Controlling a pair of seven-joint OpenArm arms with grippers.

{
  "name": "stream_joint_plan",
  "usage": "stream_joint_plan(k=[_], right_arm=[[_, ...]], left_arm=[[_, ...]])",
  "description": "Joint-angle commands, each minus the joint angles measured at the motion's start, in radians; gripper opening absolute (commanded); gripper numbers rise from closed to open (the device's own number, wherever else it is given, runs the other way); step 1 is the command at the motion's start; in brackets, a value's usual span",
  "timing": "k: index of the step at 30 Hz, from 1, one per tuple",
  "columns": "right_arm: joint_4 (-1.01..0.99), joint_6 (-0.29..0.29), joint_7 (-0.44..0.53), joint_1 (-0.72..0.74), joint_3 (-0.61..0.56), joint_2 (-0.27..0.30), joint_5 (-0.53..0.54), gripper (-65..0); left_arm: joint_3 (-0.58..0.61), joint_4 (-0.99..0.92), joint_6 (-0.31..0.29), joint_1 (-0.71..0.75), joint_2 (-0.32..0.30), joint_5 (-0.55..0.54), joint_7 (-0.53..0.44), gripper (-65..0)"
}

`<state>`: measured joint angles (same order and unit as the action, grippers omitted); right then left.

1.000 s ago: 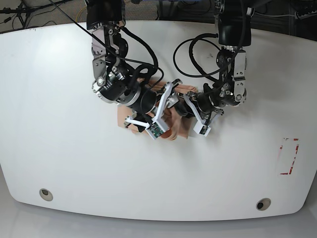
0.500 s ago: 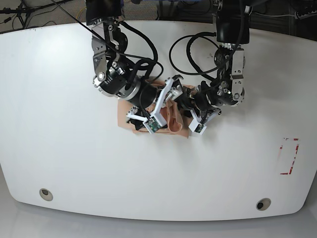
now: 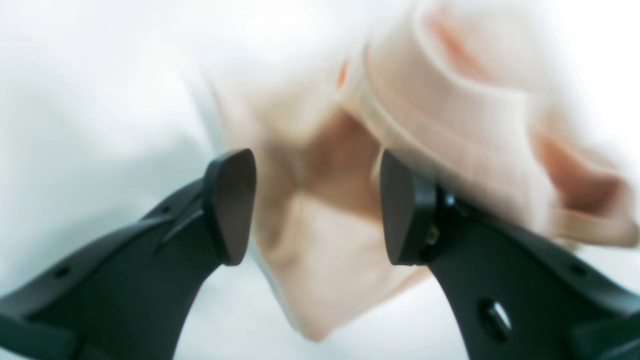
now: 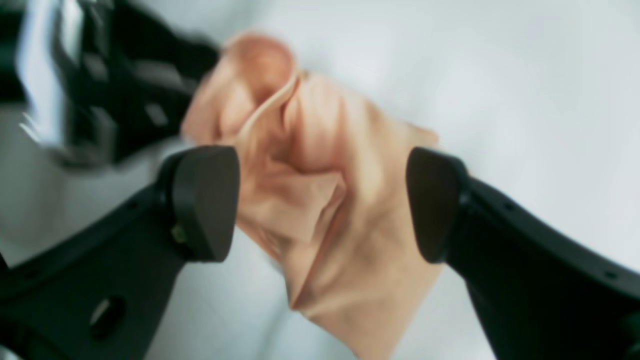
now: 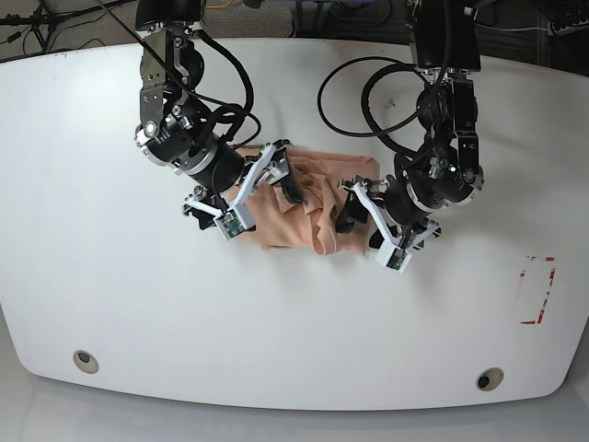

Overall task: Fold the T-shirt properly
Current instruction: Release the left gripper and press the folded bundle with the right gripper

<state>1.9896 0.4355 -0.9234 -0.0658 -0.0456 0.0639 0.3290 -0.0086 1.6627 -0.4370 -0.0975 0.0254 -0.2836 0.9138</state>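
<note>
In the left wrist view the left hand (image 3: pixel 315 205) has its two dark fingers (image 3: pixel 232 205) spread apart, with nothing pinched between them; the T-shirt (image 3: pixel 400 150) lies beyond and below them as a blurred peach heap on the white tabletop (image 3: pixel 90 100), a folded corner of it showing in the gap and a thicker rumpled fold just beside the right-hand finger. In the right wrist view the right hand (image 4: pixel 320 205) is spread wide, its fingers (image 4: pixel 202 200) standing on either side of the T-shirt (image 4: pixel 320 200) without gripping it; the cloth is bunched and creased, a hem line running along its upper part, and it tapers to a corner toward the lower edge of the picture. Black parts of the other arm (image 4: pixel 100 85) show blurred beside the T-shirt's upper left end, against the tabletop (image 4: pixel 500 75). In the base view the T-shirt (image 5: pixel 308 203) lies as a compact, wrinkled bundle near the middle of the tabletop (image 5: pixel 110 304), between the two arms. The right hand (image 5: pixel 241 195) is at the T-shirt's left end, fingers parted, and the left hand (image 5: pixel 368 221) is at its right end, also parted. A red-outlined mark (image 5: pixel 537 290) sits on the tabletop well to the right of the T-shirt, and two round holes (image 5: pixel 85 360) lie near the front edge.
</note>
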Motion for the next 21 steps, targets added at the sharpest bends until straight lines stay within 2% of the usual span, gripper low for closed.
stream_joint_plan(k=[1, 4, 9, 17, 21], right_arm=[[0.027, 0.039, 0.023, 0.017, 0.022, 0.004, 0.012, -16.3], [0.027, 0.064, 0.023, 0.017, 0.031, 0.003, 0.012, -17.1], [0.027, 0.072, 0.023, 0.017, 0.011, 0.001, 0.012, -20.8], [0.021, 0.066, 0.023, 0.053, -0.095, 0.001, 0.002, -21.4], [0.020, 0.062, 0.023, 0.070, -0.127, 0.004, 0.000, -21.4]], left_arm=[[-0.009, 0.109, -0.004, -0.017, -0.041, -0.059, -0.026, -27.5], [-0.058, 0.178, -0.004, -0.017, -0.077, -0.079, -0.026, -27.6], [-0.259, 0.242, -0.004, -0.017, -0.170, -0.093, -0.026, -27.6], [-0.549, 0.219, -0.004, -0.008, -0.333, -0.088, -0.026, -27.6], [-0.646, 0.184, -0.004, 0.028, -0.393, -0.088, -0.026, -27.6]])
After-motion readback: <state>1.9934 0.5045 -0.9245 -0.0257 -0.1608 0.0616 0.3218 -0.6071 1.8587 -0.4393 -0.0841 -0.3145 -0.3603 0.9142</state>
